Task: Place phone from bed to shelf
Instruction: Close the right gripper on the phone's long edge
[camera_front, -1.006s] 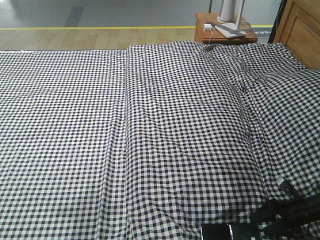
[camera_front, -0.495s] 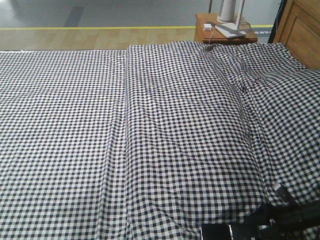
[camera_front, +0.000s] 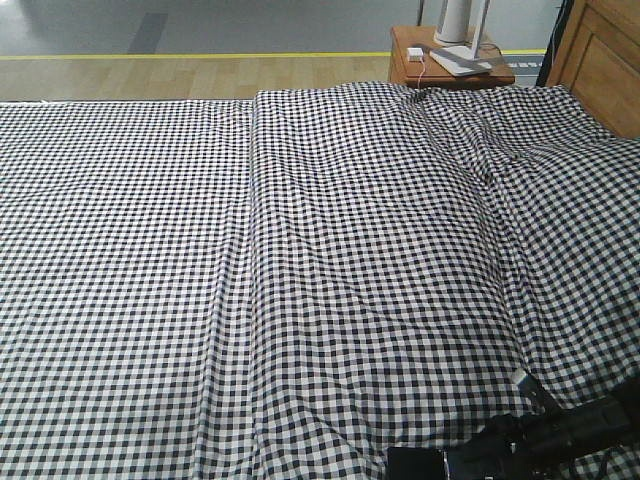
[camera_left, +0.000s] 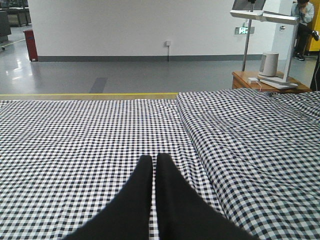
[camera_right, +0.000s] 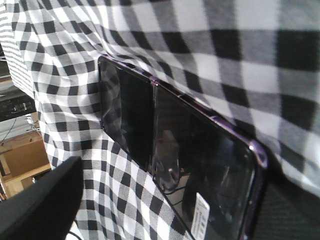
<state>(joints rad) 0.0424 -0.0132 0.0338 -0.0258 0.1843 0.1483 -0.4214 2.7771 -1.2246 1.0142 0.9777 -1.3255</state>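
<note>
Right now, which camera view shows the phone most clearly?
The right wrist view: the phone fills the picture, with black screen, purplish rim and white sticker visible. The front view shows only a dark corner of it at the bottom edge. The left wrist view does not show it.

Grey floor, white wall, perhaps lamp

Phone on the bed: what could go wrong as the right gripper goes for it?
The phone lies flat on the wrinkled bed sheet, so the fingers of the right gripper may pinch cloth along with it. Its slim glossy body could also slip out of the pads.
</note>
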